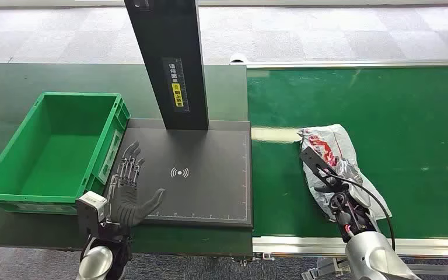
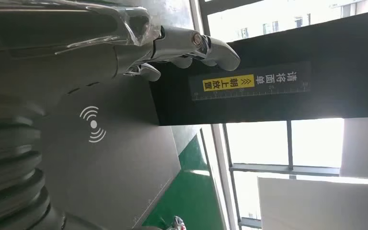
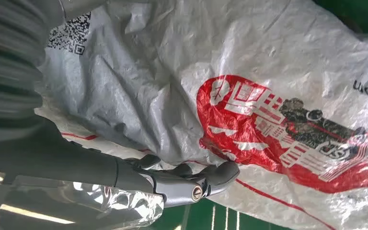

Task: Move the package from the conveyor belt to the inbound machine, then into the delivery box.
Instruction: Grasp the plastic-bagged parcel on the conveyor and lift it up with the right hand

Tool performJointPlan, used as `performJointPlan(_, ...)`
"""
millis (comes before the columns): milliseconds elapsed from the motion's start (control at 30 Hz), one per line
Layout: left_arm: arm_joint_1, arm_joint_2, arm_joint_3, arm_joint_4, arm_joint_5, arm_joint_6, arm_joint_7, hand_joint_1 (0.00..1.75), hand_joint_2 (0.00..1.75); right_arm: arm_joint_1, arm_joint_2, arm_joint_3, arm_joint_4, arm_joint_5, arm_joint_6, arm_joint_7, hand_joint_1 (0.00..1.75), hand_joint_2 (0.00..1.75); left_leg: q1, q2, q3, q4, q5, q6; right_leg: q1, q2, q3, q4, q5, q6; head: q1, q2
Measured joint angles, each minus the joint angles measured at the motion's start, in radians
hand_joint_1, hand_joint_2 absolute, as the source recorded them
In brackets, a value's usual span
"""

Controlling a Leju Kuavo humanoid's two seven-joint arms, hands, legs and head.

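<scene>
Head view is showing the left hand (image 1: 128, 189) held open in the air above the dark scanner pad (image 1: 210, 175) beside the green plastic crate (image 1: 11, 169). Right hand (image 1: 329, 186) is curling around the crinkled white-and-red plastic package (image 1: 332, 149) on the green conveyor belt (image 1: 408, 134).

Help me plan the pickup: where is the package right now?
In the head view the package lies on the green conveyor belt, right of the inbound machine, with the right hand on it near the belt's front edge.
</scene>
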Motion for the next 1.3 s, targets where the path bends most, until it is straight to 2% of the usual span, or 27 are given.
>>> performJointPlan(67,0.000,0.000,0.000,0.000,0.000,0.000,0.000,0.00,1.75,0.000,0.003,0.000,0.000,0.002,0.005,-0.005,0.12,1.75,0.000,0.000,0.000,0.000,0.000,0.000,0.000,0.000,0.000,0.000,0.000,0.000,0.000,0.000)
performJointPlan(100,0.000,0.000,0.000,0.000,0.001,0.001,0.000,0.00,1.75,0.000,0.005,0.000,0.000,0.004,0.010,-0.010,0.27,1.75,0.000,0.000,0.000,0.000,0.000,0.000,0.000,0.000,0.000,0.000,0.000,0.000,0.000,0.000)
performJointPlan(200,0.000,0.000,0.000,0.000,0.001,0.001,0.000,0.00,1.75,0.000,0.013,0.001,0.000,0.006,0.020,-0.028,1.37,1.75,0.000,0.000,0.000,0.000,0.000,0.000,0.000,0.000,0.000,0.000,0.000,0.000,0.000,0.000)
performJointPlan(233,0.000,0.000,0.000,0.000,0.001,0.001,0.000,0.00,1.75,0.000,0.015,0.001,0.000,0.006,0.020,-0.037,1.65,1.75,0.000,0.000,0.000,0.000,0.000,0.000,0.000,0.000,0.000,0.000,0.000,0.000,0.000,0.000)
performJointPlan(267,0.000,0.000,0.000,0.000,0.001,0.001,0.000,0.00,1.75,0.000,0.018,0.002,-0.001,0.005,0.018,-0.046,1.73,1.75,0.000,0.000,0.000,0.000,0.000,0.000,0.000,0.000,0.000,0.000,0.000,0.000,0.000,0.000)
performJointPlan(600,0.003,0.000,0.001,-0.001,0.006,0.002,0.000,0.00,1.75,0.003,0.036,0.002,-0.042,-0.013,-0.037,-0.100,1.75,1.75,0.000,0.000,0.000,0.000,0.000,0.000,0.000,0.000,0.000,0.000,0.000,0.000,0.000,0.000)
performJointPlan(900,0.002,0.000,0.001,-0.002,0.010,0.000,0.000,0.00,1.75,0.008,0.043,0.002,-0.078,-0.030,-0.047,-0.130,1.75,1.75,0.000,0.000,0.000,0.000,0.000,0.000,0.000,0.000,0.000,0.000,0.000,0.000,0.000,0.000)
performJointPlan(1067,0.004,0.001,0.001,-0.007,0.018,-0.001,0.002,0.00,1.75,0.015,0.046,0.002,-0.109,-0.062,-0.071,-0.182,1.75,1.75,0.000,0.000,0.000,0.000,0.000,0.000,0.000,0.000,0.000,0.000,0.000,0.000,0.000,0.000)
performJointPlan(1300,0.015,0.004,0.001,-0.010,0.021,-0.001,-0.012,0.00,1.75,0.053,0.056,0.002,-0.215,-0.157,-0.150,-0.300,1.75,1.75,0.000,0.000,0.000,0.000,0.000,0.000,0.000,0.000,0.000,0.000,0.000,0.000,0.000,0.000)
